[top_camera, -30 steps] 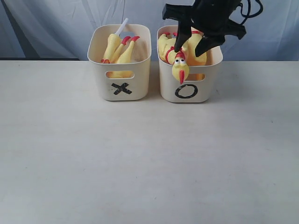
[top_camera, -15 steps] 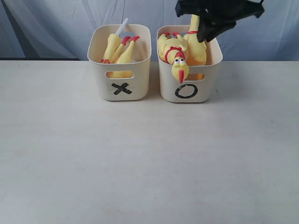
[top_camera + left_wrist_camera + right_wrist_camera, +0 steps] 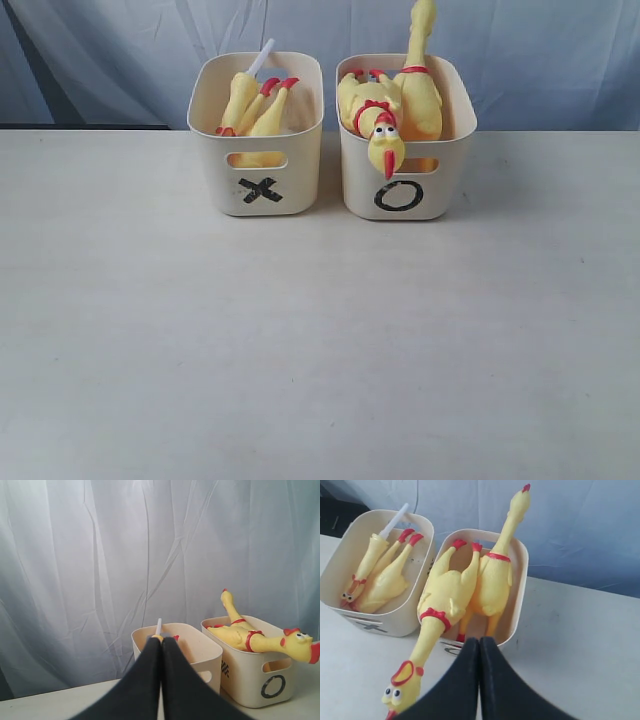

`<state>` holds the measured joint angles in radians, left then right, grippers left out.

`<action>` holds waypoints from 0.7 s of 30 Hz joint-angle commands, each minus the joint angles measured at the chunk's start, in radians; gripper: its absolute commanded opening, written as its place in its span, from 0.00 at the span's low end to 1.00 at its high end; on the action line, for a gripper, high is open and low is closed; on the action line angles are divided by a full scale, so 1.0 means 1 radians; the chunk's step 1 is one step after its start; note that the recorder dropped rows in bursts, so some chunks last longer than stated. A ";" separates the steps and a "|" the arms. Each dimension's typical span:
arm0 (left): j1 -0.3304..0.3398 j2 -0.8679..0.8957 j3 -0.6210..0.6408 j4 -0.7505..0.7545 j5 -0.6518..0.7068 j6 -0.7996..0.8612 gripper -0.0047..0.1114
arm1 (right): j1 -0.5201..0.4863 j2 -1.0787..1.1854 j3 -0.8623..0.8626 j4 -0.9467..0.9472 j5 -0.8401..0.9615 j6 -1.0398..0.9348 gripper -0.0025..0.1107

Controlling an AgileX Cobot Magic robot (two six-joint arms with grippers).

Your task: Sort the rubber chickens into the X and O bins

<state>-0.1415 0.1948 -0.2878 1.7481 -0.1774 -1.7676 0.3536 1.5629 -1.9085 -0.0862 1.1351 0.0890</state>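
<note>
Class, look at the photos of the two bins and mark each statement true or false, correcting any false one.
1. The O bin holds two rubber chickens. True.
2. A chicken lies on the table in front of the bins. False: every chicken in view is in a bin.
3. One chicken's head hangs over the O bin's front rim. True.
4. The white tube sticks out of the O bin. False: it stands in the X bin.
5. The right claw is open. False: it is shut and holds nothing.
</note>
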 commanded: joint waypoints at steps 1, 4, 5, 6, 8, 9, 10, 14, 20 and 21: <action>0.001 -0.009 -0.003 -0.004 0.026 0.000 0.04 | -0.004 -0.130 0.101 -0.028 -0.008 -0.010 0.01; 0.001 -0.009 -0.003 -0.004 0.037 0.000 0.04 | -0.004 -0.230 0.202 -0.086 -0.028 -0.010 0.01; 0.001 -0.009 -0.003 -0.004 0.037 0.000 0.04 | -0.004 -0.268 0.244 -0.100 -0.039 -0.010 0.01; 0.001 -0.009 -0.003 -0.004 0.037 0.000 0.04 | -0.004 -0.307 0.287 -0.100 -0.051 -0.010 0.01; 0.001 -0.009 -0.003 -0.004 0.037 0.000 0.04 | -0.004 -0.391 0.375 -0.100 -0.076 -0.010 0.01; 0.001 -0.009 -0.003 -0.004 0.037 0.000 0.04 | -0.004 -0.434 0.420 -0.100 -0.097 -0.010 0.01; 0.001 -0.009 -0.003 -0.004 0.037 0.000 0.04 | -0.004 -0.480 0.465 -0.100 -0.119 -0.010 0.01; 0.001 -0.009 -0.003 -0.004 0.033 0.000 0.04 | -0.004 -0.636 0.603 -0.089 -0.208 -0.010 0.01; 0.001 -0.009 -0.003 -0.004 0.031 0.000 0.04 | -0.004 -0.856 0.745 -0.060 -0.274 -0.008 0.01; 0.001 -0.009 -0.003 -0.004 0.031 0.000 0.04 | -0.004 -0.890 0.765 -0.056 -0.284 -0.008 0.01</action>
<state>-0.1415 0.1948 -0.2878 1.7481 -0.1502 -1.7676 0.3536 0.7554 -1.1929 -0.1541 0.8894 0.0843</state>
